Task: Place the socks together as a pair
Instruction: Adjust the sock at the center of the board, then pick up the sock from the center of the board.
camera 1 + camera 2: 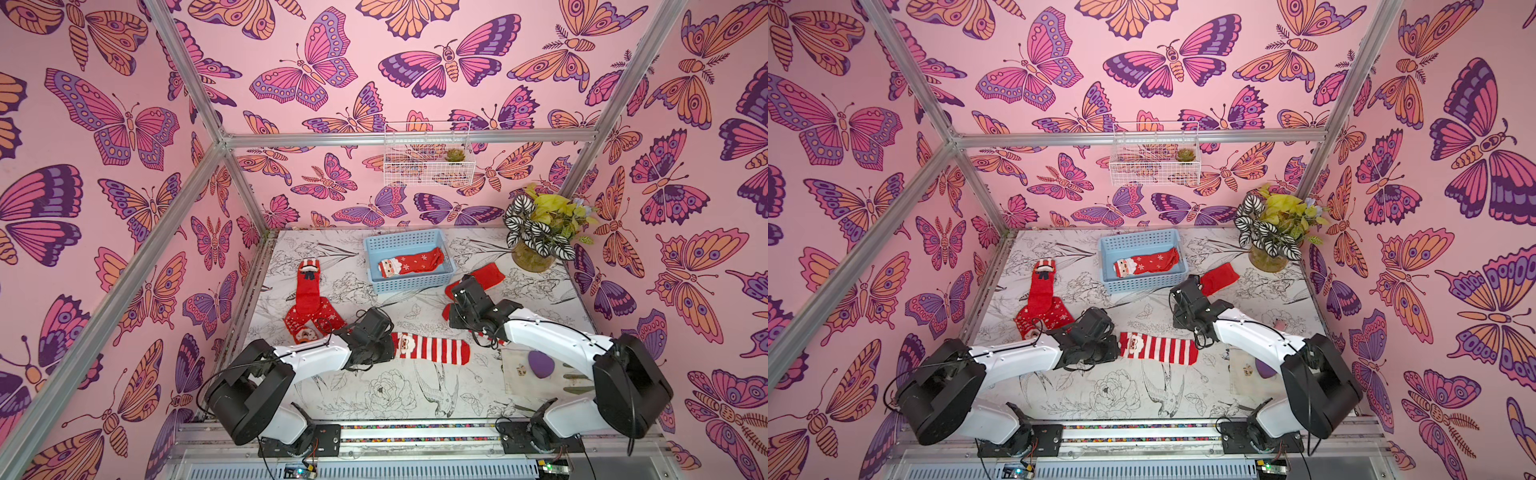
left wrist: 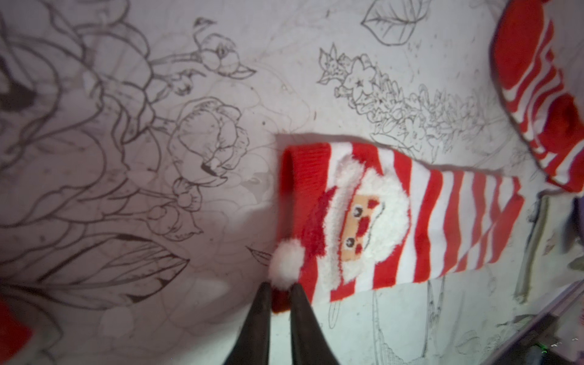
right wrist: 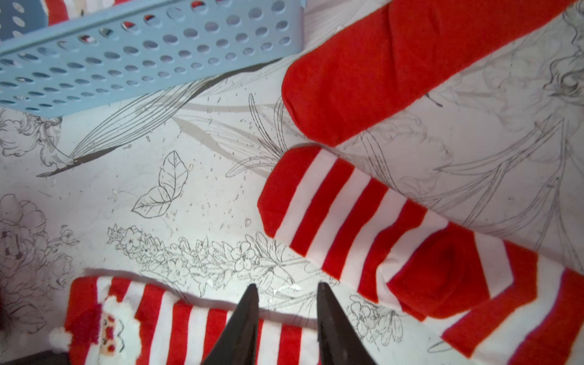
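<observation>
Now left gripper (image 2: 281, 289) pinches the cuff corner of the striped Santa sock (image 1: 432, 350), at six o'clock from the blue basket (image 1: 409, 284); right gripper (image 3: 287, 287) has its jaws apart, empty

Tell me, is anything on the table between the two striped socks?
No. Only bare table separates the striped Santa sock from the other striped sock; the open right gripper hovers nearby.
</observation>
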`<state>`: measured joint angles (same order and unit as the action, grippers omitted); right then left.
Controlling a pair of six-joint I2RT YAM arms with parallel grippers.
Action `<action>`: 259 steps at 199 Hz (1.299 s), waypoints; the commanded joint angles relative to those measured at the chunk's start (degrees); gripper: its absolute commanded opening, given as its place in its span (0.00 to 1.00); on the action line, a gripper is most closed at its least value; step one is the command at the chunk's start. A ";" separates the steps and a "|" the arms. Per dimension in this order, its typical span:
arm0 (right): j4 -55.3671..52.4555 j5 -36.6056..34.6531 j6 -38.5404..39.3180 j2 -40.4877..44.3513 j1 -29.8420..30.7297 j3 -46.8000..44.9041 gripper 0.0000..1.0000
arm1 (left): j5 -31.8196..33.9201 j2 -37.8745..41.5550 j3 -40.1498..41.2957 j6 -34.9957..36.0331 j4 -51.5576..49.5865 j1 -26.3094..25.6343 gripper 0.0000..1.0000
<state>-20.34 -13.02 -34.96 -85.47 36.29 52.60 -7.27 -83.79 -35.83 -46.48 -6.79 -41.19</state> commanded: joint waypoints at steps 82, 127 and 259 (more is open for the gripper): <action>-2.39 -5.50 3.45 -16.39 -0.29 12.31 0.39 | -2.55 8.50 5.61 -1.00 -0.88 -0.56 0.35; -1.84 -7.04 2.62 -19.77 -0.35 13.75 0.36 | 2.74 15.09 5.10 -1.38 -7.41 -0.83 0.43; -1.37 -3.65 -1.35 -24.80 0.92 13.30 0.20 | 6.04 31.73 6.28 -2.65 -16.09 -0.82 0.58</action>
<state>-20.64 -17.32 -34.68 -108.77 36.25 66.00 -3.01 -54.26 -30.76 -48.71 -19.42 -41.76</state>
